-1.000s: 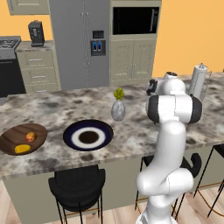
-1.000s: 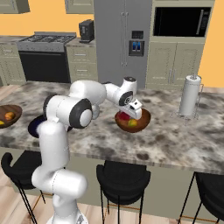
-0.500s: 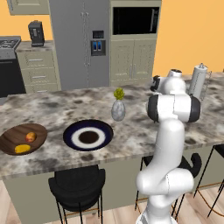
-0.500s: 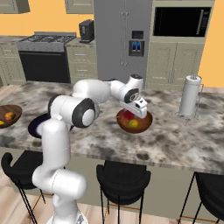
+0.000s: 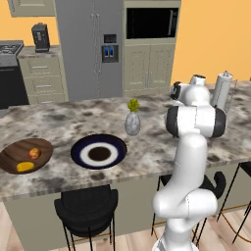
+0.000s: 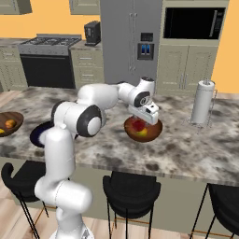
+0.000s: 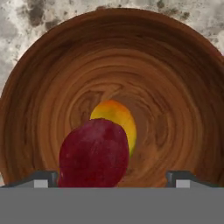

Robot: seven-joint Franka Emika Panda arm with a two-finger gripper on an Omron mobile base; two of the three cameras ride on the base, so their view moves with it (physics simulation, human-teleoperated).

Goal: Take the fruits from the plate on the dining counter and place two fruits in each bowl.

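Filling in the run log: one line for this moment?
gripper: open | red fruit, yellow-green fruit: in right bowl | plate: bare

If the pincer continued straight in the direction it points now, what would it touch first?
Most likely the red fruit, which lies between the open pincer tips in the wooden bowl, beside the yellow fruit. Depth is hard to judge.

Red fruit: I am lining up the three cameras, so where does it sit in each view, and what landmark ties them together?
Right base view: red fruit lies in the wooden bowl, near picture centre.
Hand view: low, left of centre, in front of a yellow fruit.
Left base view: the arm covers that spot.
Landmark: paper towel roll, right of the arm in both base views.
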